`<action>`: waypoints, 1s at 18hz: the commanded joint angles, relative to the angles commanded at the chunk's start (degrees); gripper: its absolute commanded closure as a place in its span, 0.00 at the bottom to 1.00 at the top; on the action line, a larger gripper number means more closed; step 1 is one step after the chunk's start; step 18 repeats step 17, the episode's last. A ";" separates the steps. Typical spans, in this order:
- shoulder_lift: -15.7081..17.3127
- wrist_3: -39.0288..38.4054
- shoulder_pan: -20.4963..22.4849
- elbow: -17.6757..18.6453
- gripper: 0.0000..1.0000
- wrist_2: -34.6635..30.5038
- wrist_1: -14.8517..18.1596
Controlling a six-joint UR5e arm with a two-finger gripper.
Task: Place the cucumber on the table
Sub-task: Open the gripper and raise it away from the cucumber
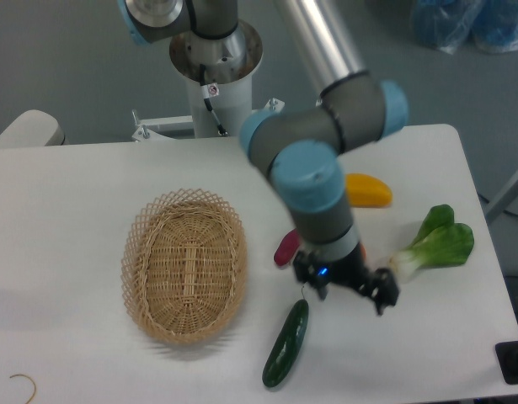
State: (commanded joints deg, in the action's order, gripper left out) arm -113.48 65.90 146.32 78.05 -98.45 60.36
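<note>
The dark green cucumber lies flat on the white table, near the front edge and just right of the wicker basket. My gripper hangs above and to the right of the cucumber's upper end, clear of it. Its fingers are spread apart with nothing between them.
A wicker basket sits left of the cucumber. A purple sweet potato lies beside the arm, a yellow pepper behind it, and a bok choy to the right. A small hook lies at the front left.
</note>
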 joint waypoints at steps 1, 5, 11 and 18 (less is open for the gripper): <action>0.79 2.19 1.67 0.09 0.00 1.66 1.58; 3.78 13.08 8.70 0.96 0.00 7.13 7.56; 4.84 24.19 13.98 1.32 0.00 7.65 9.77; 4.93 24.63 15.05 1.23 0.00 8.01 9.68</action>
